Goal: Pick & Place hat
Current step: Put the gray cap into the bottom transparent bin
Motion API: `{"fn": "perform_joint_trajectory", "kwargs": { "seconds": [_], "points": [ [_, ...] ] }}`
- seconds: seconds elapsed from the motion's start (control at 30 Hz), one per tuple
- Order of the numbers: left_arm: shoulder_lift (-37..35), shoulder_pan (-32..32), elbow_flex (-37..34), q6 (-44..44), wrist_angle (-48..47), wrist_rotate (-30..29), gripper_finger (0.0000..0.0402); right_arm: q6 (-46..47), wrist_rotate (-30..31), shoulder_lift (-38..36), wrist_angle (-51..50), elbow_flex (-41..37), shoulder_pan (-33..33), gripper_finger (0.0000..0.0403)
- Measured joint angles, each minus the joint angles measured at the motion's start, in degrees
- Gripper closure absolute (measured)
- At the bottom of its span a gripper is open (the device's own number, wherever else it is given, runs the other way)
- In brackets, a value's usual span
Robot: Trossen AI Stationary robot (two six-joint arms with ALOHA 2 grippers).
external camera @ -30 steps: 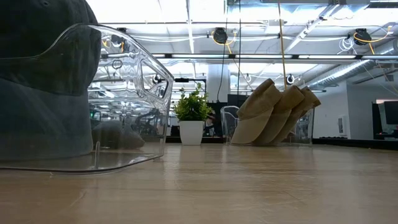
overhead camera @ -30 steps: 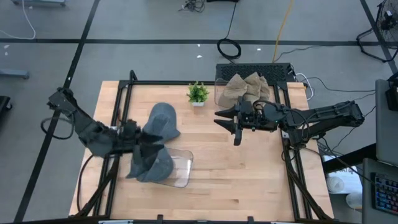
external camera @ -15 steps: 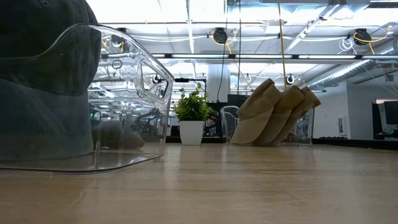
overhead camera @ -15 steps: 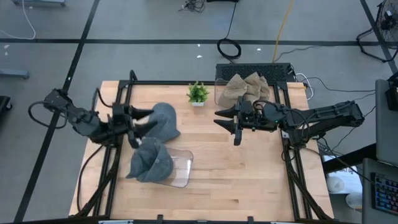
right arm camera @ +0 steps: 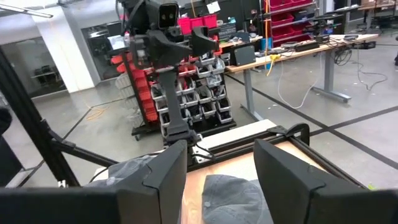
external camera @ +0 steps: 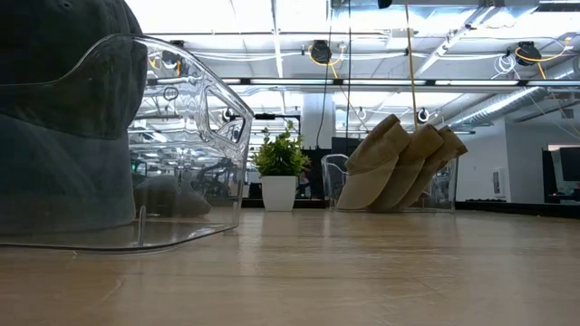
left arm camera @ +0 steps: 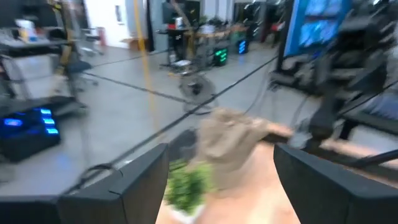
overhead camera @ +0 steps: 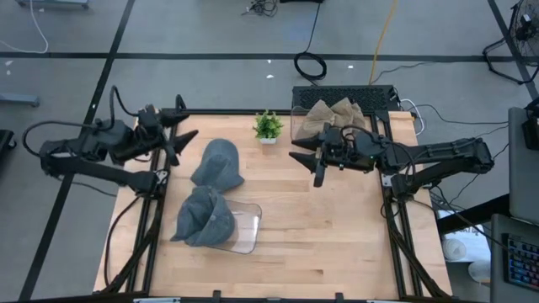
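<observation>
Left end effector (overhead camera: 178, 140) has lifted off the grey hat (overhead camera: 217, 163), fingers apart, empty; right end effector (overhead camera: 308, 163) open

Two grey hats: one (overhead camera: 217, 163) loose on the wooden table (overhead camera: 337, 236), one (overhead camera: 202, 217) in a clear bin (overhead camera: 247, 227). Three tan hats (overhead camera: 330, 118), going by the low view, stacked in a second clear bin (external camera: 446, 195). One potted plant (overhead camera: 268, 127). Two arms, two grippers: left (overhead camera: 179, 135), right (overhead camera: 310, 164).
</observation>
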Motion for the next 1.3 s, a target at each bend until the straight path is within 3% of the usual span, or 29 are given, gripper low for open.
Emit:
{"fn": "perform_joint_trajectory", "kwargs": {
  "seconds": [0.13, 0.33, 0.47, 0.57, 0.87, 1.1, 1.3],
  "points": [
    [0.4, 7.1, 0.0, 7.0, -1.4, 2.2, 0.0103, 0.0, 0.0, 0.0, 0.0, 0.0, -0.3, 0.0225],
    [5.3, 14.9, 0.0, 16.1, -0.8, -4.9, 0.0103, -0.5, 0.0, 0.0, 0.0, 0.0, -0.3, 0.0225],
    [9.8, 20.0, 0.0, 19.4, 1.1, -3.6, 0.0103, -0.5, 0.0, 0.0, 0.0, 0.0, -0.3, 0.0222],
    [13.1, 24.9, 0.0, 19.9, 2.5, 3.2, 0.0103, -0.5, 0.0, 0.0, 0.0, 0.0, -0.3, 0.0222],
    [22.2, 44.9, 0.0, 19.8, 3.0, 32.3, 0.0103, -0.6, -0.2, 0.0, 0.0, 0.0, -0.3, 0.0222],
    [29.1, 56.6, 0.0, 22.9, 3.2, 42.1, 0.0103, -0.5, -0.2, 0.0, 0.0, 0.0, -0.3, 0.0222],
    [35.5, 62.4, 0.0, 22.2, 3.5, 50.8, 0.0103, -0.2, -0.2, 0.0, -0.1, 0.0, -0.3, 0.0222]
  ]
}}
